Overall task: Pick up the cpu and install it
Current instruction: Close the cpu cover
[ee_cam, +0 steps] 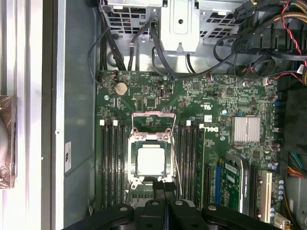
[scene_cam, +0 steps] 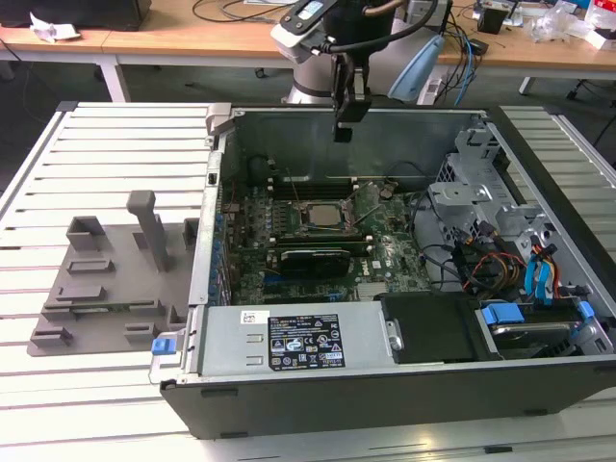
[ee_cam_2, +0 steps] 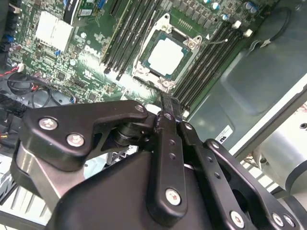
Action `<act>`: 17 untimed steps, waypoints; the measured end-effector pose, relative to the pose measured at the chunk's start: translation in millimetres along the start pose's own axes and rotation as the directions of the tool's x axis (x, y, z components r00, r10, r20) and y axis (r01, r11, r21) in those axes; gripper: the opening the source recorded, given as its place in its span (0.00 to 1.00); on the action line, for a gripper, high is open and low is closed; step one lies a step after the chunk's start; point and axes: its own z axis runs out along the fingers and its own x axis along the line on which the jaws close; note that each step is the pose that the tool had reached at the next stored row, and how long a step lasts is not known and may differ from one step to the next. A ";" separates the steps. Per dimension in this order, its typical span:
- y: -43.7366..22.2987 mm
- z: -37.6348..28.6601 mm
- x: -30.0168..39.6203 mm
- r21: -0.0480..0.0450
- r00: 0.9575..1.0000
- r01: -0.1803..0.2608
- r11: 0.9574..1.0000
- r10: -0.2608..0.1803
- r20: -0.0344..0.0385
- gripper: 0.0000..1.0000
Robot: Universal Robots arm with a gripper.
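The cpu [scene_cam: 322, 216] lies flat in the open socket [ee_cam: 132, 158] on the motherboard inside the computer case, its silver top facing up. It shows in both wrist views [ee_cam_2: 166, 55] [ee_cam: 151, 160]. The socket's metal cover plate [ee_cam: 153, 122] is swung up beside the chip. My gripper [scene_cam: 344, 135] hangs well above the board, over the socket area, apart from the cpu. Its black fingers [ee_cam_2: 169, 103] are pressed together with nothing between them, and they reach the socket's edge in the first wrist view [ee_cam: 164, 186].
A grey plastic tray [scene_cam: 106, 279] with upright posts stands on the slatted table at the exterior view's left. Memory slots [ee_cam: 110, 163] flank the socket. Cables and drive bays [scene_cam: 500, 250] crowd the case at the exterior view's right, and the power supply [scene_cam: 289, 342] runs along its front.
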 end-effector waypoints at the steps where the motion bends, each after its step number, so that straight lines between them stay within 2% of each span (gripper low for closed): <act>1: 2.4 1.1 0.0 0.001 1.000 0.000 1.000 0.000 0.000 0.11; 8: 19.3 4.4 -0.1 0.007 1.000 0.000 1.000 0.000 0.000 0.11; 10: 31.0 5.7 -0.2 0.011 1.000 0.000 1.000 0.000 0.000 0.11; 17: 46.8 7.8 -0.3 0.015 1.000 0.001 1.000 -0.001 0.000 0.11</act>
